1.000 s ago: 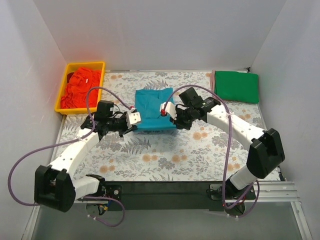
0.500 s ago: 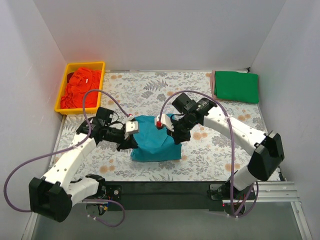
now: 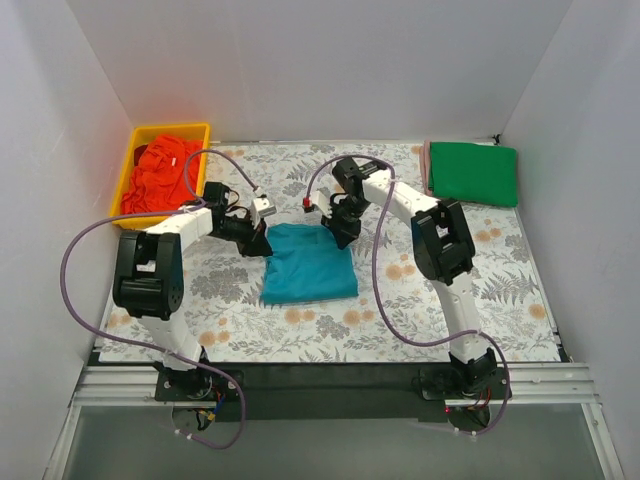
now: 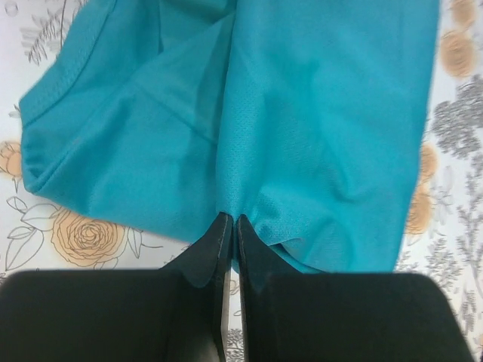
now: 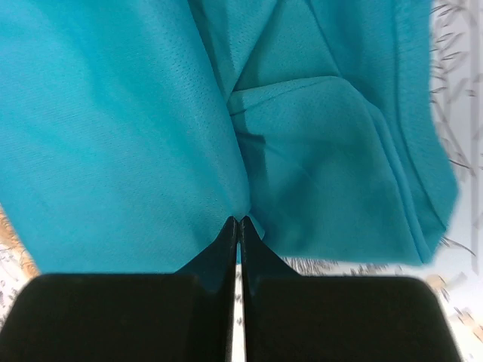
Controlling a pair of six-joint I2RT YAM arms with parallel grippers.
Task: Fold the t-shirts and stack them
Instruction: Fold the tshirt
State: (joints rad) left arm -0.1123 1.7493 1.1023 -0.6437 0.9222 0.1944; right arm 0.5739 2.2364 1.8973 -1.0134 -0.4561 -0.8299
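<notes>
1. The large grey floral-printed sheet (image 3: 300,330) is lying spread flat under both arms and is carrying everything else.
2. The teal-blue soft cloth t-shirt (image 3: 310,268) is lying near the middle of the sheet, folded into a roughly square pad between the two arms.
3. The bright green folded t-shirt (image 3: 473,173) is resting at the far right corner, well apart from the teal-blue t-shirt. It looks like the likely place for the stack, so any carry would be heading far and to the right.
4. The yellow plastic bin (image 3: 170,128) is sitting at the far left corner, holding crumpled orange-red t-shirts (image 3: 160,175).
5. The left fingers (image 4: 226,226) are clamped together on a pinch of teal cloth partway down the pad's left side. The right fingers (image 5: 232,228) are clenched the same way partway down its right side.
6. The relation that matters:
   - The gripped line across the shirt is running left to right between the two pairs of fingers.
   - Part of the shirt is extending from them toward the arm bases, and part is lying beyond them.
   - Neither arm is nearer, since each is holding its own side of the shirt, but the right arm is standing on the green shirt's side.
   - Judging from this, the two sides need to be travelling together so the fold is not opening.
</notes>
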